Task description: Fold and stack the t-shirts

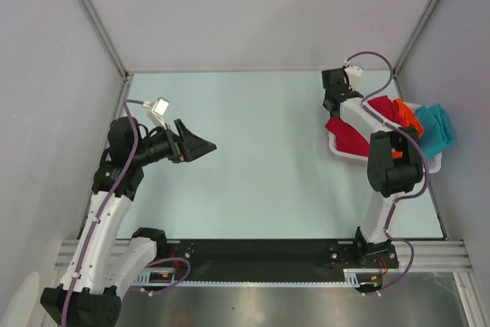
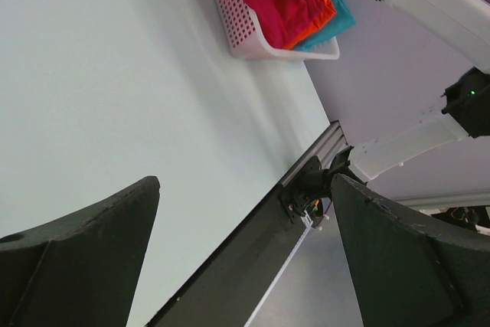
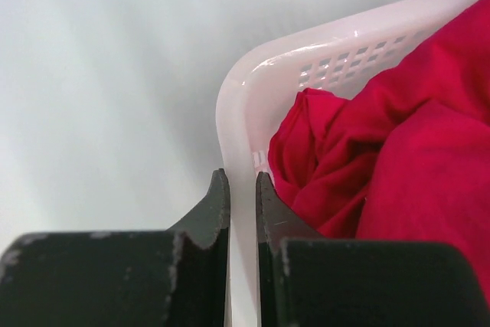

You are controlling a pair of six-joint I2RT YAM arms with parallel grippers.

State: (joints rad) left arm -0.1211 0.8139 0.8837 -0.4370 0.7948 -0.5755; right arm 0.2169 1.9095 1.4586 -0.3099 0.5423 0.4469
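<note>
Now right gripper (image 3: 242,189) clamped on basket (image 3: 321,55) rim beside red t-shirt (image 3: 398,151); left gripper (image 2: 245,181) spread wide.

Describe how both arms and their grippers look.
Both the left arm and right arm have white links with black joints, and a purplish-grey cable loops along each. The left gripper and right gripper have matte black, wedge-shaped fingers.

Bright, diffuse light — faint shadows, little glare
</note>
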